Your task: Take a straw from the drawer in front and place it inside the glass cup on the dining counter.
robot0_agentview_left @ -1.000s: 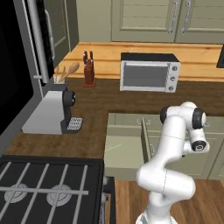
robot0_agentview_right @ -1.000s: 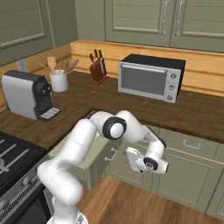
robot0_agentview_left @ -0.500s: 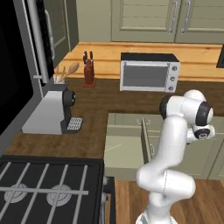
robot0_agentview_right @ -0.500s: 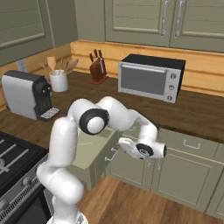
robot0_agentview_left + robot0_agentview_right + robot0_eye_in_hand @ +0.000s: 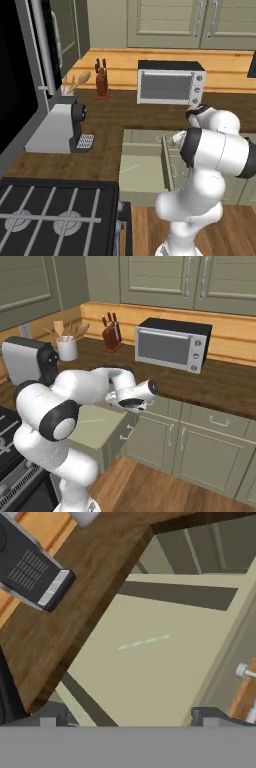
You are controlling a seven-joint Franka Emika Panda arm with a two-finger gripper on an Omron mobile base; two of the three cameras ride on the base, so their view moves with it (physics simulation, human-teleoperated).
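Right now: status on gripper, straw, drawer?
Gripper open, empty, above the drawer. Drawer pulled out. Straw flat on its floor, untouched. Nothing in the way.

Even, soft rendered light is filling all three views, with no glare and no strong highlights. The white arm point(image 5: 215, 165) is showing gentle shading along its undersides. A dark band of shadow is lying across the far end of the drawer point(image 5: 150, 677) interior in the hand view, under the worktop point(image 5: 75, 607) edge. The left side of the left base view is sinking into near black. Edges are looking slightly soft and pixelated, most of all in the hand view, where the straw point(image 5: 143, 642) is reading as a faint pale streak.
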